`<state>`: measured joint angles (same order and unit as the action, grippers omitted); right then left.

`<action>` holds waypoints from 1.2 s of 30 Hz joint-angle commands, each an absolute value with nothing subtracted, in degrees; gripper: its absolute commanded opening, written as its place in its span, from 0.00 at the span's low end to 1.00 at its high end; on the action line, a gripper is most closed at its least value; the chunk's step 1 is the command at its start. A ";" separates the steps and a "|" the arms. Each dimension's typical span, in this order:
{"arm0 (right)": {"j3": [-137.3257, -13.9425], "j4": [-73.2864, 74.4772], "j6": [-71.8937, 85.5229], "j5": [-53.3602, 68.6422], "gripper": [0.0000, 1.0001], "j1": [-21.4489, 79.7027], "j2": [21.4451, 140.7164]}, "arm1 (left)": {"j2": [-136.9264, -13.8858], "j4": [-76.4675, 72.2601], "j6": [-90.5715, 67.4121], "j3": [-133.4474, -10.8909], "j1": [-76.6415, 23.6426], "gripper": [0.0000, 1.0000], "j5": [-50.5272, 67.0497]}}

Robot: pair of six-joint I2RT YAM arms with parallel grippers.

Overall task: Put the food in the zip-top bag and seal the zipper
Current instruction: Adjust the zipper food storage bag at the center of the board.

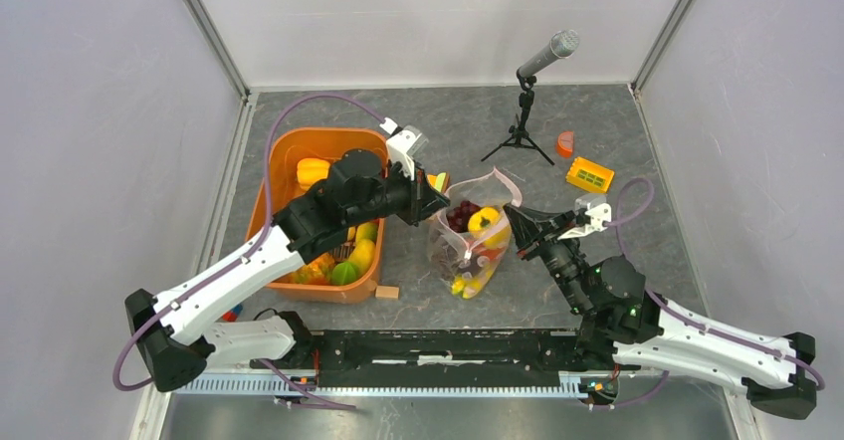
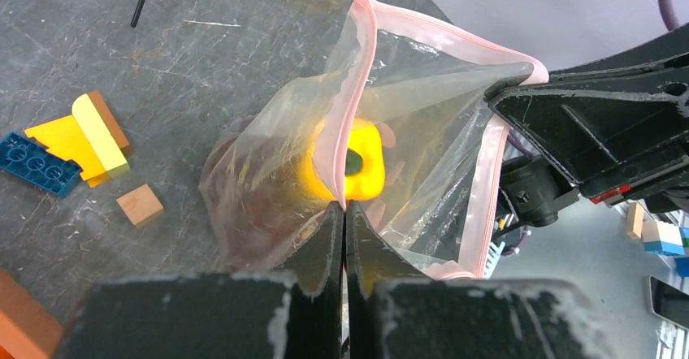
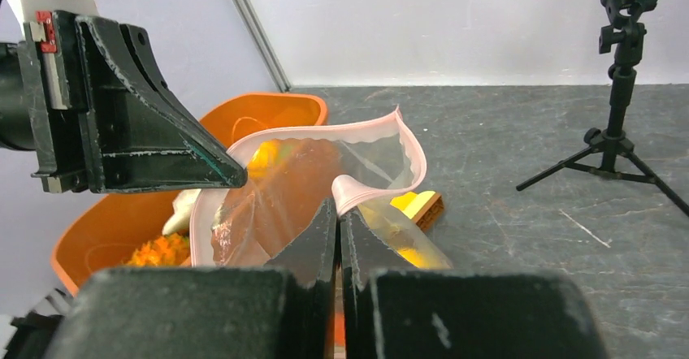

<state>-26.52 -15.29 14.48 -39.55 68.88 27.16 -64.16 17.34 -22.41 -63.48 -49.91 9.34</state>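
The clear zip-top bag (image 1: pixel 470 246) stands mid-table with its mouth open and its pink zipper strip (image 1: pixel 490 179) looping at the far side. Toy food lies inside it: a yellow pepper (image 2: pixel 363 161), dark grapes (image 1: pixel 461 215) and red and yellow pieces. My left gripper (image 1: pixel 445 197) is shut on the bag's left mouth edge; the pink strip (image 2: pixel 354 91) rises from its fingertips. My right gripper (image 1: pixel 512 213) is shut on the right mouth edge (image 3: pixel 370 184). More food (image 1: pixel 350 258) lies in the orange tub. I see no white slider.
The orange tub (image 1: pixel 282 156) stands left of the bag. A microphone on a small tripod (image 1: pixel 522 131), a yellow block (image 1: pixel 589 174) and an orange piece (image 1: pixel 564 143) stand behind right. A wooden block (image 1: pixel 387 292) and coloured building blocks (image 2: pixel 73 144) lie near the bag.
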 commanded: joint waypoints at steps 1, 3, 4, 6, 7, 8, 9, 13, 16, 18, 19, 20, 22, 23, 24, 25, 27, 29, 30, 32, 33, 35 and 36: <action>-32.01 -16.29 9.11 -39.42 0.03 68.91 27.97 | -64.43 14.01 -20.96 -64.31 -50.01 0.02 6.88; -33.54 -16.55 7.56 -37.81 0.02 68.91 29.15 | -63.95 13.64 -20.92 -63.69 -50.01 0.03 4.96; -34.29 -16.61 6.81 -37.24 0.02 68.91 29.95 | -63.90 13.58 -20.83 -63.63 -49.97 0.03 4.46; -36.09 -16.60 5.73 -36.94 0.02 68.91 31.52 | -64.15 13.40 -20.66 -64.08 -49.92 0.03 4.31; -36.97 -16.72 5.13 -36.99 0.01 68.91 32.25 | -64.52 13.45 -20.65 -64.46 -49.91 0.03 4.33; -37.94 -16.70 4.36 -37.11 0.01 68.90 32.72 | -64.87 13.33 -20.65 -64.95 -49.92 0.03 4.31; -38.60 -16.71 3.58 -37.63 0.01 68.91 33.27 | -65.17 13.21 -20.69 -65.27 -49.92 0.03 4.25; -42.05 -12.39 2.66 -44.96 0.01 68.91 34.95 | -66.85 12.05 -21.62 -65.66 -49.88 0.10 1.00; -42.63 -7.82 3.34 -48.94 0.02 68.91 36.62 | -67.80 13.19 -22.76 -64.89 -49.50 0.28 -2.46; -41.80 -5.48 5.36 -48.85 0.02 68.95 37.90 | -67.16 12.79 -24.07 -62.54 -49.18 0.68 -3.66; -40.96 -5.11 6.35 -48.15 0.02 68.91 38.45 | -66.45 11.88 -24.89 -60.82 -48.97 0.72 -3.85; -40.14 -5.21 7.44 -47.07 0.02 68.91 39.15 | -65.56 11.13 -25.63 -59.16 -48.74 0.73 -3.87; -38.70 -6.39 8.88 -44.65 0.02 68.90 40.80 | -63.25 10.51 -26.49 -57.45 -48.32 0.81 -4.90; -38.42 -6.98 9.32 -43.29 0.01 68.91 41.84 | -61.95 10.74 -26.52 -57.02 -48.21 0.85 -5.96; -38.47 -7.19 9.70 -42.47 0.01 68.91 42.64 | -60.84 11.25 -26.39 -56.71 -48.04 0.87 -6.98; -38.90 -7.21 9.98 -41.48 0.01 68.91 43.74 | -59.89 11.95 -26.11 -56.61 -47.84 0.90 -8.10; -39.99 -6.82 10.14 -39.79 0.01 68.91 45.19 | -58.22 13.10 -25.39 -56.39 -47.40 0.96 -10.13; -40.43 -7.39 10.11 -38.73 0.01 68.91 45.93 | -56.87 13.82 -24.81 -56.25 -46.82 1.00 -11.95; -40.35 -7.92 10.17 -38.51 0.01 68.88 46.18 | -56.53 14.26 -24.63 -56.40 -46.32 1.00 -12.24; -40.18 -8.76 10.23 -38.01 0.01 68.91 46.53 | -56.43 15.99 -24.43 -57.35 -45.56 1.00 -12.09; -40.25 -8.83 10.38 -37.69 0.01 68.88 46.61 | -56.25 16.97 -24.38 -57.83 -45.36 1.00 -12.10; -40.42 -8.70 10.58 -37.04 0.01 68.91 46.76 | -55.22 18.52 -24.17 -58.02 -45.26 1.00 -12.81; -40.47 -8.55 10.87 -36.72 0.01 68.91 46.67 | -54.40 19.03 -24.13 -57.65 -45.18 1.00 -13.71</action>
